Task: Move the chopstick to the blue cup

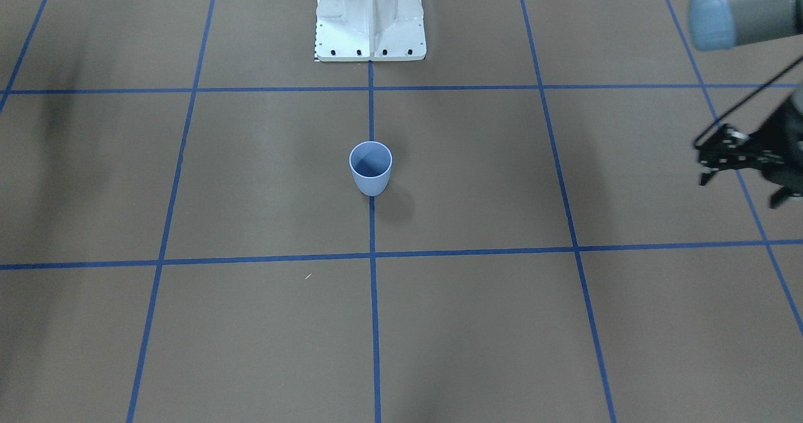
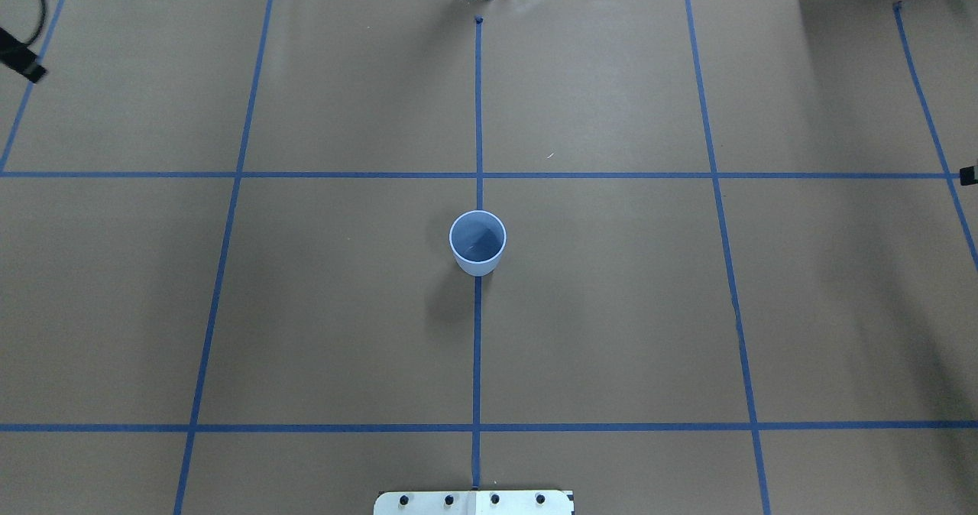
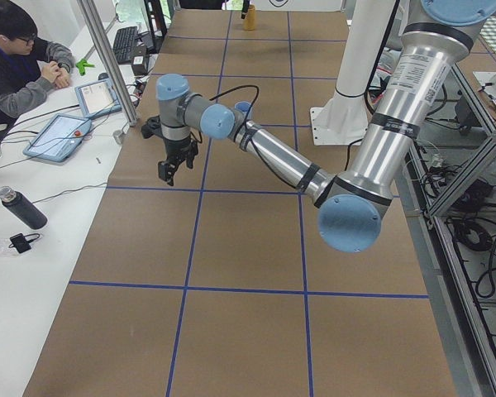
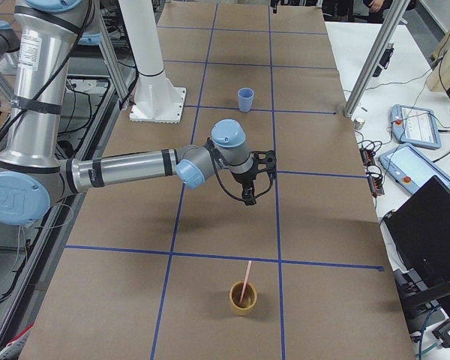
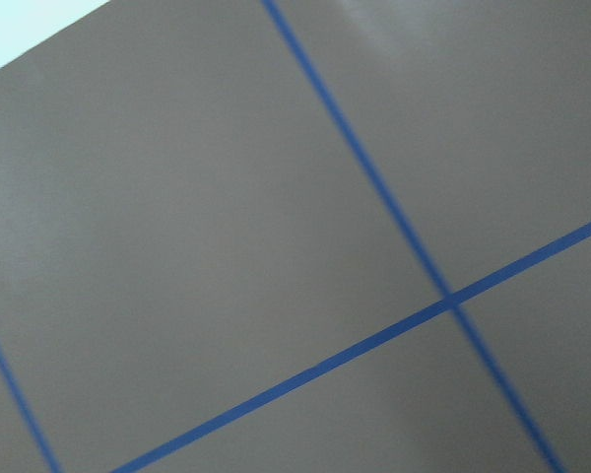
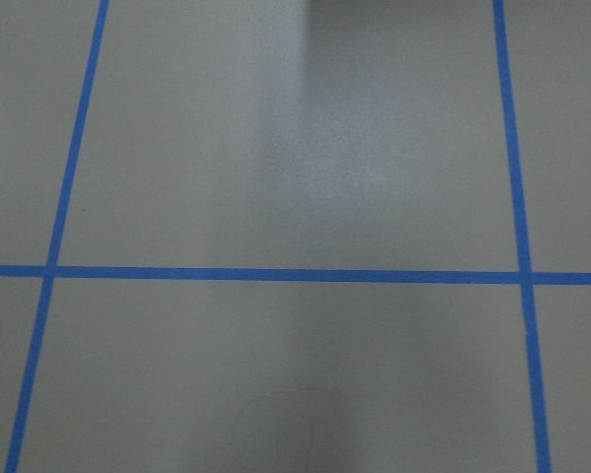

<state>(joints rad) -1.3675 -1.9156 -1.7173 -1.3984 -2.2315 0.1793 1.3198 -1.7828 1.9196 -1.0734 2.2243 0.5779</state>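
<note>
Labelling is limited to a printed strip (image 3: 417, 78) on the upper tube of the left arm (image 3: 273, 157) and a matching strip on the right arm (image 4: 127, 171). The text on both is too small to read. A pale emblem sits on the blue joint cap (image 4: 11, 199) at the right elbow, and its letters cannot be made out.

The left arm rises from its elbow to the shoulder, and its forearm reaches out roughly level toward the operators' side. The wrist is turned so that the left gripper (image 3: 169, 171) points down, clear of the worktop (image 2: 344, 309), near a blue tape line (image 2: 229, 175). In the front-facing view its fingers stand wide apart and hold nothing.

The right arm mirrors this pose, with the forearm level and the right gripper (image 4: 249, 198) pointing down above the worktop. This gripper lies between the blue cup (image 1: 370, 181) and a brown cup (image 4: 242, 302). The overhead view shows only a sliver of it at the edge, so the spread of its fingers cannot be told.

The blue cup stands upright at the centre of the worktop, on the middle tape line, in front of the white pedestal (image 1: 370, 34). The chopstick (image 4: 245, 281) leans inside the brown cup, which stands near the end of the worktop on the robot's right, well apart from the blue cup.

Both wrist views show brown worktop and tape lines, and the left one also a white surface in a corner. A seated person (image 3: 16, 66) is beside the worktop's long edge, near two tablets (image 3: 58, 136).
</note>
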